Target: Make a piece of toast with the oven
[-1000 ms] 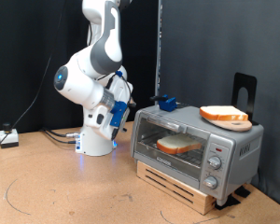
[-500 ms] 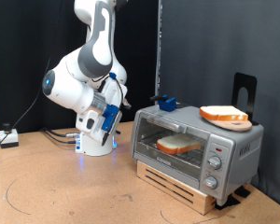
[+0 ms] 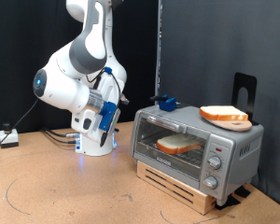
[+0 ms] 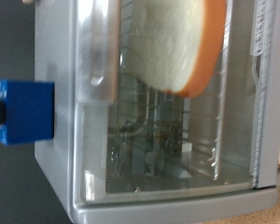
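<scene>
The oven (image 3: pixel 198 147) stands on a wooden pallet at the exterior view's right, its glass door closed. Behind the glass the piece of toast (image 3: pixel 179 144) lies on the wire rack. In the wrist view the toast (image 4: pixel 173 42) shows pale with an orange-brown crust through the door, beside the grey bar handle (image 4: pixel 101 47). My gripper (image 3: pixel 112 101) hangs in the air well to the left of the oven, apart from it and facing the door. Nothing is seen between its fingers, which the wrist view does not show.
A like slice on a tan wooden disc (image 3: pixel 224 115) rests on the oven's top, with a small blue block (image 3: pixel 165 102) at the top's far left corner. Round knobs (image 3: pixel 215 161) line the right panel. Cables (image 3: pixel 56 135) trail behind my base.
My arm has swung left and back from the oven, widening the gap to the door. The oven, toast and disc have not moved.
</scene>
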